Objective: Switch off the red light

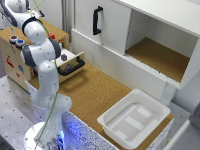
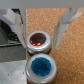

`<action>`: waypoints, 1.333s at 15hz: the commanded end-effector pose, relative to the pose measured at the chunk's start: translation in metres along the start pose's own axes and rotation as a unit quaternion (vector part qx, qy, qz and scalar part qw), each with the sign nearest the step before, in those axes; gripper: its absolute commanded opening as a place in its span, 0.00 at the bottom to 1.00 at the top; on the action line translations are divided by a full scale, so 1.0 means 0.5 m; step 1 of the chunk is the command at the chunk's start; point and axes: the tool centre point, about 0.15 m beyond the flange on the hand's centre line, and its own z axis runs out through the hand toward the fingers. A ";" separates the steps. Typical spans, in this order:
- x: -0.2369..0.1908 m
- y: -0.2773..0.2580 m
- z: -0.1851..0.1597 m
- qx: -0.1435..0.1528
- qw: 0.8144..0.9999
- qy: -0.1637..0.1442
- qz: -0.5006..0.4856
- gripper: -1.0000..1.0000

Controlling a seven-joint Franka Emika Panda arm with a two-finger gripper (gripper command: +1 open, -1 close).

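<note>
Nothing is pressed yet: my claw [image 2: 39, 30] hangs spread above the red light [image 2: 38, 41], just beside the blue button [image 2: 41, 67], so the push remains.

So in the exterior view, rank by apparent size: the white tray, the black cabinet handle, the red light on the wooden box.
1. White tray, by far the largest.
2. Black cabinet handle.
3. Red light, a tiny cap on the wooden box.
</note>
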 end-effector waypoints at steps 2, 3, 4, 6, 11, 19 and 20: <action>0.113 -0.018 0.012 -0.014 0.996 -0.089 -0.006 0.00; 0.122 -0.021 0.019 -0.012 0.996 -0.088 -0.009 0.00; 0.131 -0.022 0.025 -0.011 0.996 -0.089 -0.014 0.00; 0.148 -0.021 0.033 -0.013 0.996 -0.089 -0.024 0.00; 0.175 -0.007 0.054 -0.005 0.995 -0.090 -0.029 0.00; 0.203 0.022 0.114 -0.001 0.994 -0.106 -0.033 0.00; 0.202 0.022 0.121 0.002 0.994 -0.109 -0.032 0.00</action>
